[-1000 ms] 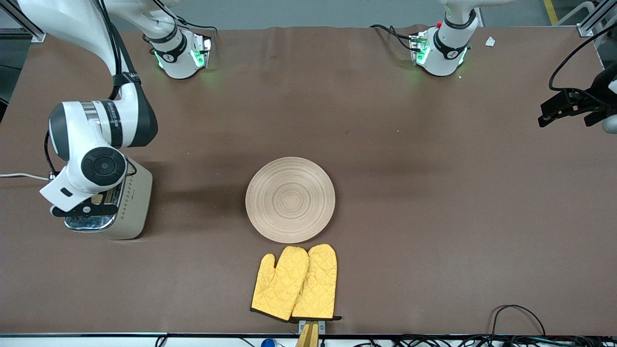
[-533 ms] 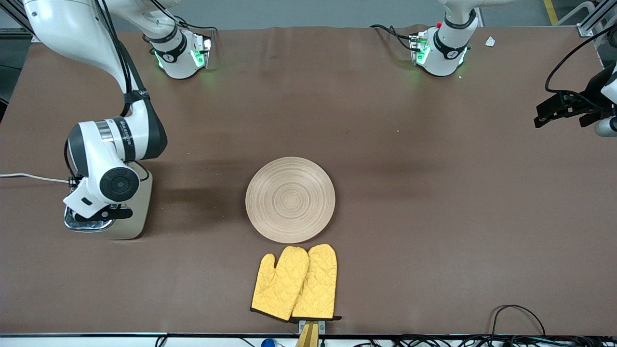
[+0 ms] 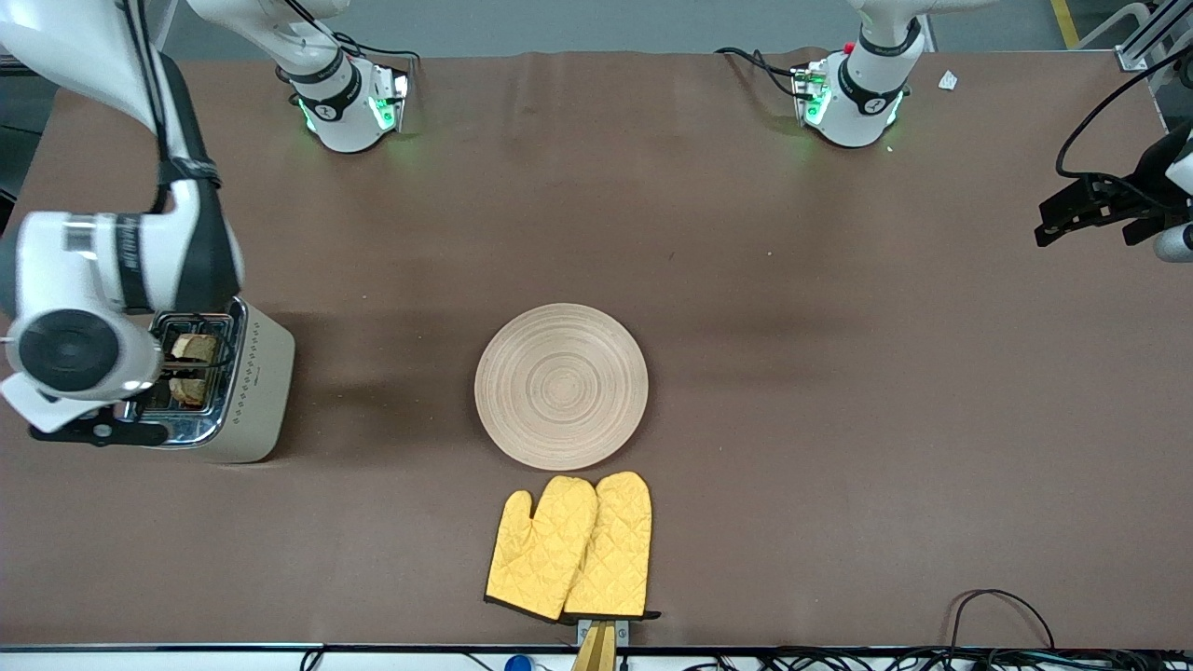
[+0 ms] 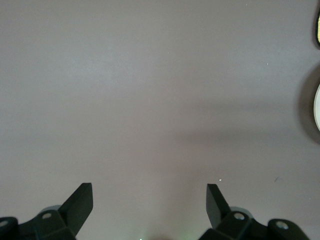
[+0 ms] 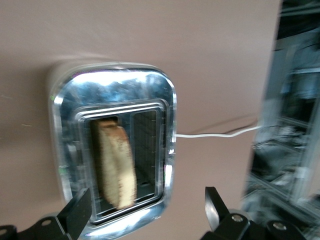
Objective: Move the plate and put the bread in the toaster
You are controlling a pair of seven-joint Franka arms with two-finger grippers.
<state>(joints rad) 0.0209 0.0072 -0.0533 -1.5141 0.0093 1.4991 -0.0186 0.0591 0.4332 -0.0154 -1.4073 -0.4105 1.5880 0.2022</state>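
Now the bread (image 5: pixel 116 169), brown with a darker crust, stands on edge in one slot of the chrome-topped toaster (image 3: pixel 253 382). Right pincer (image 5: pixel 145 215) hangs over the toaster, fingers apart, empty. Left pincer (image 4: pixel 149 207) waits over bare desk (image 3: pixel 839 419), spread wide. Beige ringed plate (image 3: pixel 561 386) lies well apart from the toaster.

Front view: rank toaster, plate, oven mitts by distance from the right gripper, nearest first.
1. toaster, directly under the right gripper, bread in its slot.
2. plate, mid-table.
3. oven mitts, just past the plate, nearer the front camera.
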